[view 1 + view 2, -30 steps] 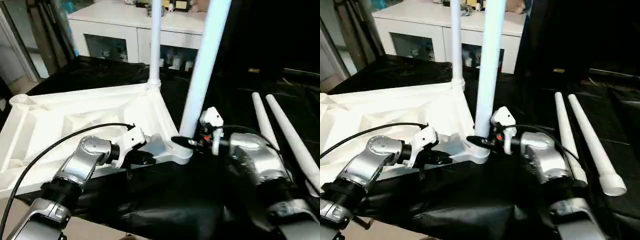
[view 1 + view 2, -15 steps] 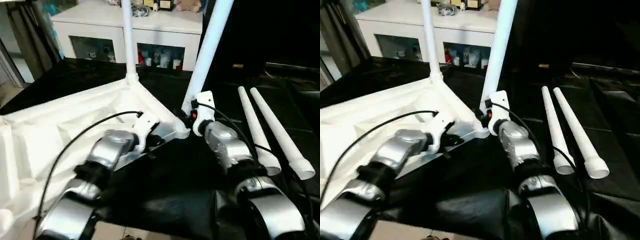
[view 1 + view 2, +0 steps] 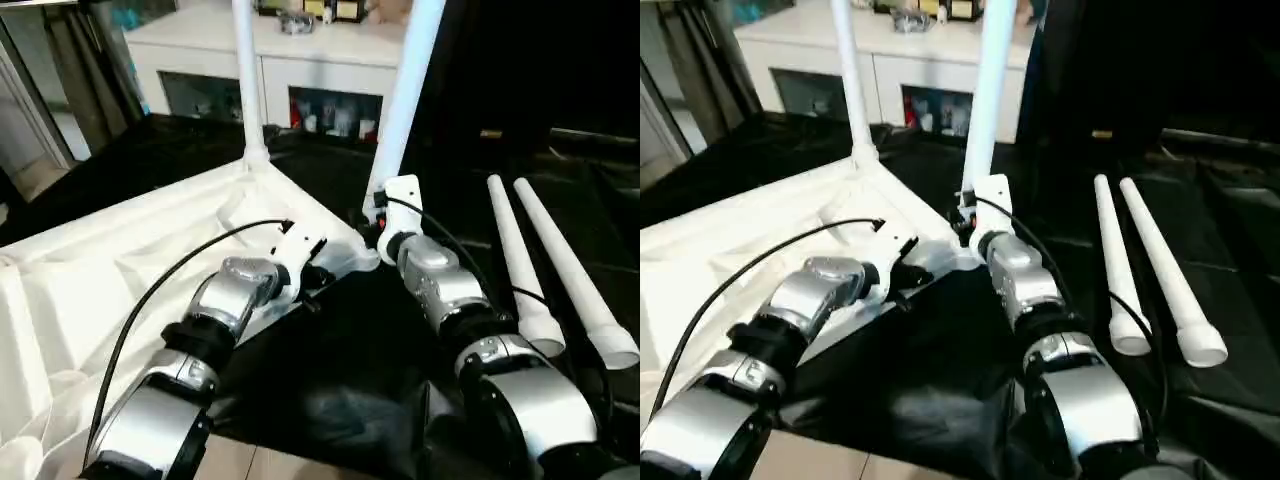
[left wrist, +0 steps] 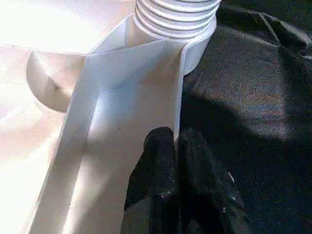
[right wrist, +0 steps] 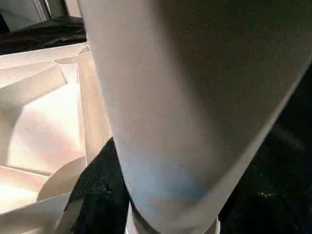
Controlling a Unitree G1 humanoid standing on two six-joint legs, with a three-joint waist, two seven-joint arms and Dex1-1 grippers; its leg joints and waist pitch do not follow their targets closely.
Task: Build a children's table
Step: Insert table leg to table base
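The left gripper (image 4: 176, 161) has its two black fingers (image 4: 158, 168) pressed together on the thin upright rim wall of the table top (image 3: 130, 270), just short of the corner socket (image 4: 175, 24). The ribbed collar of that socket shows in the left wrist view, where the rim meets it. In the head views the left gripper (image 3: 312, 283) sits at the near corner of the top, on its edge.

The right gripper (image 3: 378, 232) is closed at the base of the near leg (image 3: 405, 90), and that leg lies between its fingers. Whether the pads actually bear on the tube cannot be told. The right wrist view shows the leg (image 5: 185, 97) as a wide white tube close to the lens, with the ribbed underside (image 5: 44, 122) behind it.

The children's table lies upside down on a black cloth (image 3: 350, 360), ribs facing up. The near leg stands in the near corner socket. A second leg (image 3: 245, 80) stands upright in the far corner. Two loose legs (image 3: 550, 260) lie side by side on the cloth, to the right of the right arm.

Behind the table stands a white cabinet (image 3: 300, 70) with glass-fronted compartments. Small items sit inside and on top; no writing on them is legible.
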